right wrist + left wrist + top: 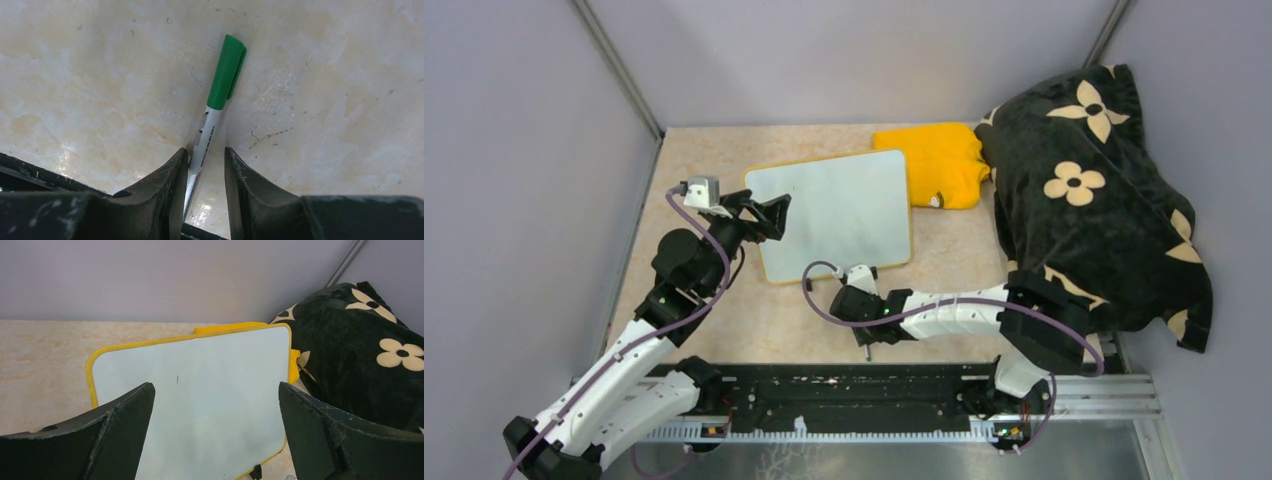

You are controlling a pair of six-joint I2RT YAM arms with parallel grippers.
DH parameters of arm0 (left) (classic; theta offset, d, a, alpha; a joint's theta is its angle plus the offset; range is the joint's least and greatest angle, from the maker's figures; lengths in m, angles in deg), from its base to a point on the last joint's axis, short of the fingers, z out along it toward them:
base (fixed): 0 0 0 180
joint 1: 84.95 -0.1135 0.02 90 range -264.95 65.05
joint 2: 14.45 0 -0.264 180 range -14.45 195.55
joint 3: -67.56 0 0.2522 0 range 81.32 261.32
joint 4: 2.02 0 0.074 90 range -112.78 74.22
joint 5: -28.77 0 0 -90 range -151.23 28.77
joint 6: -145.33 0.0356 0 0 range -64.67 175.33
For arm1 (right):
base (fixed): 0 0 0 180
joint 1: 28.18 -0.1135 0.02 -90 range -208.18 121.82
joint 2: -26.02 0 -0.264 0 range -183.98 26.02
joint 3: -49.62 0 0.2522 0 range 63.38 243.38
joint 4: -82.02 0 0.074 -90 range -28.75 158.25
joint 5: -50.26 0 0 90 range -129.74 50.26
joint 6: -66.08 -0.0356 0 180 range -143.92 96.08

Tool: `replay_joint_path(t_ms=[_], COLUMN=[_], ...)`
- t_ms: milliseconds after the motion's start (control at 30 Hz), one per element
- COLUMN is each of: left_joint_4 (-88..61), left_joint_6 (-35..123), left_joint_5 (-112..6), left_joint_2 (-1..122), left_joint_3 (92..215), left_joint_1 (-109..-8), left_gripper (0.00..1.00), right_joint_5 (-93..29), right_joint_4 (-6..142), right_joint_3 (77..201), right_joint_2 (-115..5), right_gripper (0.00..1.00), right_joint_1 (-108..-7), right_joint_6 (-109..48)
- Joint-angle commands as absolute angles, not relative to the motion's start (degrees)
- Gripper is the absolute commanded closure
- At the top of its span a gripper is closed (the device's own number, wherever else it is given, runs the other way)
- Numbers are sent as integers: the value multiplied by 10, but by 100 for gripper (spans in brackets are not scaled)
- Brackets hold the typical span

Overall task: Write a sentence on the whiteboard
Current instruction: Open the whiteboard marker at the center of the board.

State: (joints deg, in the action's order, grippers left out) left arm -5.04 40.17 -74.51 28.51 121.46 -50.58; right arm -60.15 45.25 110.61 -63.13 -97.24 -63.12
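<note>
Whiteboard (834,215) flat on tabletop (714,150), mid-width, nearer far edge. Folded cloth (939,165) at board's far right corner, just beside it. Blanket (1094,190) heaped over tabletop's right edge and far right corner, right of cloth. Left hand (781,217) at board's left edge. Marker (215,115) on tabletop before board's near edge, between right hand's (206,150) 2 fingers.

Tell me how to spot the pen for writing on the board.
Start at the whiteboard in the middle of the table, then come towards the near edge to the right gripper. Between its fingers a marker lies flat on the table. It is the only pen: white body, bright green cap.
</note>
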Motion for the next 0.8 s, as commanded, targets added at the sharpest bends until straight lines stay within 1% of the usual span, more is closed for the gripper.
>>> replay_joint_path(t_ms=[0,333,533,667,700,767], left_joint_4=[-29,-34,-28,-21,-17,-6], left_joint_6=[409,413,412,413,413,410], left_joint_5=[-731,-742,-741,-743,-744,-747], left_joint_2=[281,279,272,272,272,272], left_joint_3=[1214,1215,1211,1205,1202,1195], left_joint_1=[-503,-503,-503,-503,-503,-503], left_gripper=[1,1,1,1,1,1], right_joint_5=[-596,-589,-581,-587,-591,-598], right_joint_4=[458,467,473,481,487,500], right_joint_3=[1114,1097,1087,1083,1080,1073], right_joint_2=[-649,-669,-674,-654,-644,-608], right_gripper=[68,75,89,97,100,100], right_joint_1=[-966,-959,-959,-959,-959,-959], right_joint_6=[-639,-648,-654,-648,-644,-633])
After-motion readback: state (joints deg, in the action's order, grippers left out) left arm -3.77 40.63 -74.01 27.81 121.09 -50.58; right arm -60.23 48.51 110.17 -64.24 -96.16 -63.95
